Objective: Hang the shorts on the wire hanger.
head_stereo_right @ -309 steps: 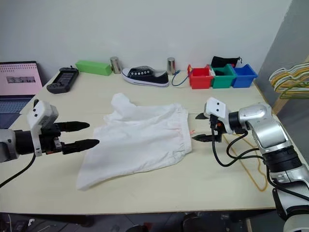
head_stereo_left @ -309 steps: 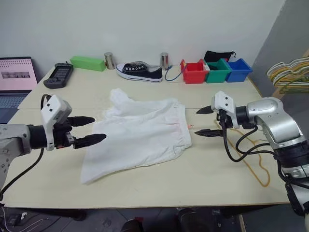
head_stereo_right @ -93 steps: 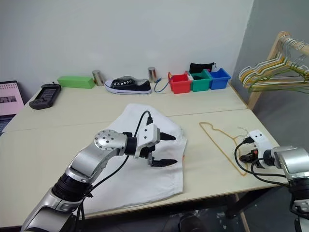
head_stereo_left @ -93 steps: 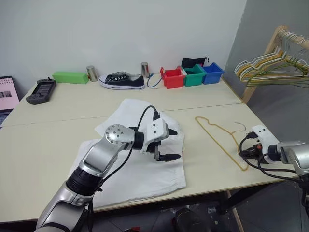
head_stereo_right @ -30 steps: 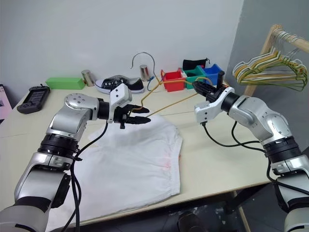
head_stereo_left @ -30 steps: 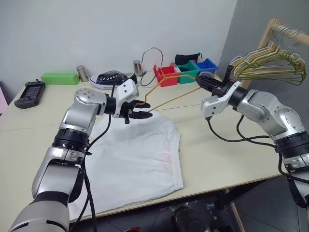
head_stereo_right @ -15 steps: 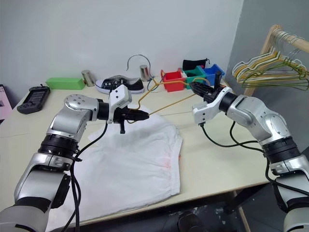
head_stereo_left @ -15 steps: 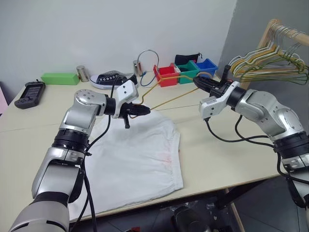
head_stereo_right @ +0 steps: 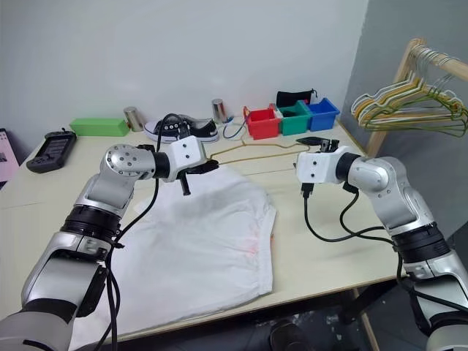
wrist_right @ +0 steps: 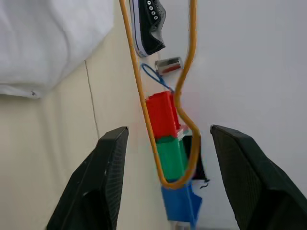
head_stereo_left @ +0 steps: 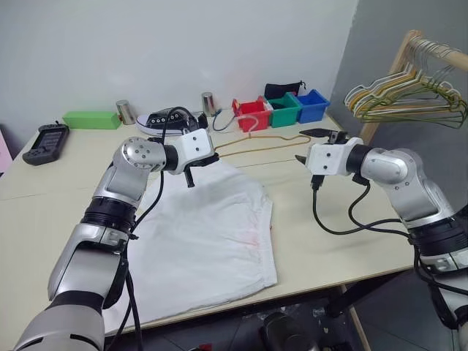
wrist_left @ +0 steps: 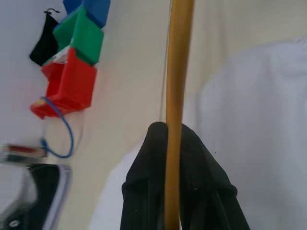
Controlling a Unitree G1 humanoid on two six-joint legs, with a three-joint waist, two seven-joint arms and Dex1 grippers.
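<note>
The white shorts (head_stereo_left: 208,234) lie spread flat on the table in front of me. My left gripper (head_stereo_left: 208,157) is above their far edge, shut on one end of the mustard-yellow wire hanger (wrist_left: 173,72). The hanger hangs nearly level over the table, reaching toward my right gripper (head_stereo_left: 301,145). That gripper is open. In its wrist view the hanger's far end (wrist_right: 139,86) lies ahead between the black fingers (wrist_right: 103,187) with a gap on both sides.
Red, green and blue bins (head_stereo_left: 252,115), a black sneaker (head_stereo_left: 164,117), two metal cans and a green box (head_stereo_left: 90,118) line the table's far edge. A black device (head_stereo_left: 45,137) lies far left. A wooden rack of pale hangers (head_stereo_left: 409,99) stands to the right.
My left gripper shut on the hanger. My right gripper then opened, let go of it and sank a little. The hanger rolled from tilted, hook up, to nearly level.
</note>
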